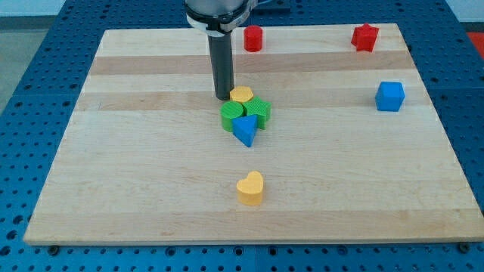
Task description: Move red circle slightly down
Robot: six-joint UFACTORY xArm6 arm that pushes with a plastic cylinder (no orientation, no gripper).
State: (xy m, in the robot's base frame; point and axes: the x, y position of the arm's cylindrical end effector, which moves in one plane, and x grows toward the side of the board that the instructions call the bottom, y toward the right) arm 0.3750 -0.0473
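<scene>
Red circle (252, 38) sits near the view's top of the wooden board (151, 189), well apart from the rod. No hand here – just a dark rod, my tip (224, 97) right beside the yellow hexagon (241, 94) on its left. That hexagon's bunched w/ two green blocks (233, 116) and a blue triangle (244, 130). Red star (364, 37), blue cube (389, 96), yellow heart (250, 188) sit apart.

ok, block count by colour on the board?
Red: 2, red circle and red star
Green: 2, green circle and a second green block
Blue: 2, blue cube and blue triangle
Yellow: 2, yellow hexagon and yellow heart
Total: 8
My tip sits just left of the yellow hexagon.
</scene>
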